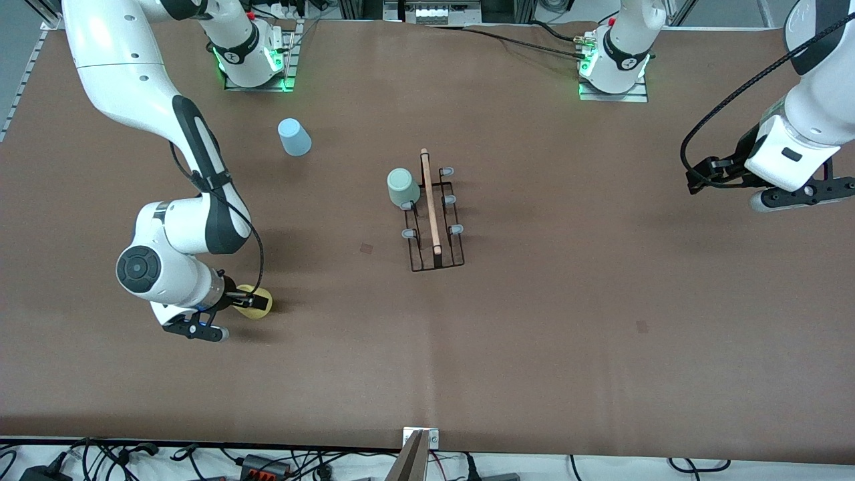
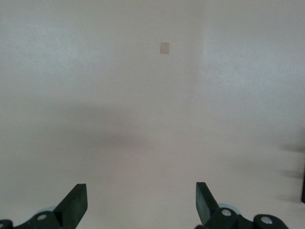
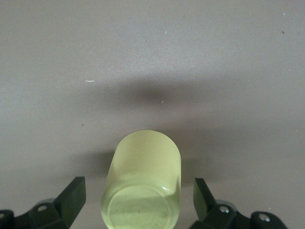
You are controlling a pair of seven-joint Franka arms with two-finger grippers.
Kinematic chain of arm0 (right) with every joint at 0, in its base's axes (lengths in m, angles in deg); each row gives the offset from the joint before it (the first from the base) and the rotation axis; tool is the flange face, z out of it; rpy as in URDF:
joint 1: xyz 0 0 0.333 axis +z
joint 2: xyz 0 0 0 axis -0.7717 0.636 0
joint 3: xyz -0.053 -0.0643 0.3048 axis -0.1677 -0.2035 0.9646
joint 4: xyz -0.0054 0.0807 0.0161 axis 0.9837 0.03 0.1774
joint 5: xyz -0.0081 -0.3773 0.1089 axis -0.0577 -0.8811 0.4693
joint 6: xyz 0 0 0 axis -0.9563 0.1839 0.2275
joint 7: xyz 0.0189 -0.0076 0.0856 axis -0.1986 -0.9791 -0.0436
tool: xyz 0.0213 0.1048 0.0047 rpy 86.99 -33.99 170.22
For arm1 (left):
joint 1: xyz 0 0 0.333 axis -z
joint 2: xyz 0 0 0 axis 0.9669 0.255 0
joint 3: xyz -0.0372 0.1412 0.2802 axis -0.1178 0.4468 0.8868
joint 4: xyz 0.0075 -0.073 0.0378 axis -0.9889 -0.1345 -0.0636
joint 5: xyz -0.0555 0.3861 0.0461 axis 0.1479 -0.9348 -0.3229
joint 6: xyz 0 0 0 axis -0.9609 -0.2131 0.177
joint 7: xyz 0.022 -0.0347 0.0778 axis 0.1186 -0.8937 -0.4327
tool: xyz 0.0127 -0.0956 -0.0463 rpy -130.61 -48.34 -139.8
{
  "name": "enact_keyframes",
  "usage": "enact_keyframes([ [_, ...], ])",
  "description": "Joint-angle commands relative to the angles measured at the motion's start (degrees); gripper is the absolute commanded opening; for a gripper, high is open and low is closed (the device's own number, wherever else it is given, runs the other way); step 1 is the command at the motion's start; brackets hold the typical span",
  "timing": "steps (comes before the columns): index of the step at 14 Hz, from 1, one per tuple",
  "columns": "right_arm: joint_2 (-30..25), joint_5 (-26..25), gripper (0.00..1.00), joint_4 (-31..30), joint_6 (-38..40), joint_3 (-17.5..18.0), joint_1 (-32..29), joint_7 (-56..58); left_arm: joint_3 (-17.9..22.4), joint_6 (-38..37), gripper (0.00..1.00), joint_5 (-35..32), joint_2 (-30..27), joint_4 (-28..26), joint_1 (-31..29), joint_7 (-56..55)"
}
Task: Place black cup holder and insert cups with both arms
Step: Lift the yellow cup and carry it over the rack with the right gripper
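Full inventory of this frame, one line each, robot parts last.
black cup holder: 1, black wire with wooden handle, mid-table.
mint green cup: 1, upside down on a holder peg at the end farther from the front camera.
light blue cup: 1, on the table toward the right arm's end, farther from the front camera than the holder.
yellow cup: 1, on the table, between the right gripper's open fingers.
table: 1, brown.
right gripper: open around the yellow cup.
left gripper: open, over bare table, waiting.
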Motion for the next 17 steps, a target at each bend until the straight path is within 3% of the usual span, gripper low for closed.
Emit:
enact_keyframes([
  [1, 0.2, 0.2, 0.73, 0.2, -0.1, 0.6, -0.5, 3.4, 0.1, -0.5, 1.00, 1.1, -0.6, 0.0, -0.3, 0.9],
  [3, 0.0, -0.1, 0.44, 0.3, 0.4, 0.6, -0.2, 4.0, 0.1, -0.5, 1.00, 1.1, -0.6, 0.0, -0.3, 0.8],
  [5, -0.6, -0.2, 0.24, 0.3, 3.0, 0.9, 0.3, 4.2, 0.1, -0.6, 1.00, 1.1, -0.6, 0.0, -0.3, 0.8],
  [8, -1.5, -0.2, 0.21, 7.8, 13.1, 2.6, 1.3, 5.8, 0.1, -0.6, 1.00, 1.1, -0.6, 0.0, -0.3, 0.9],
  [11, -1.4, -0.3, 0.21, 23.2, 27.9, 2.4, 8.8, 5.1, 0.1, -0.8, 1.00, 1.1, -0.6, 0.0, -0.3, 0.8],
  [17, -1.4, -0.1, 0.21, 24.7, 29.5, 2.1, 21.7, -2.7, 0.1, -0.8, 1.00, 1.1, -0.6, 0.0, -0.3, 0.8],
])
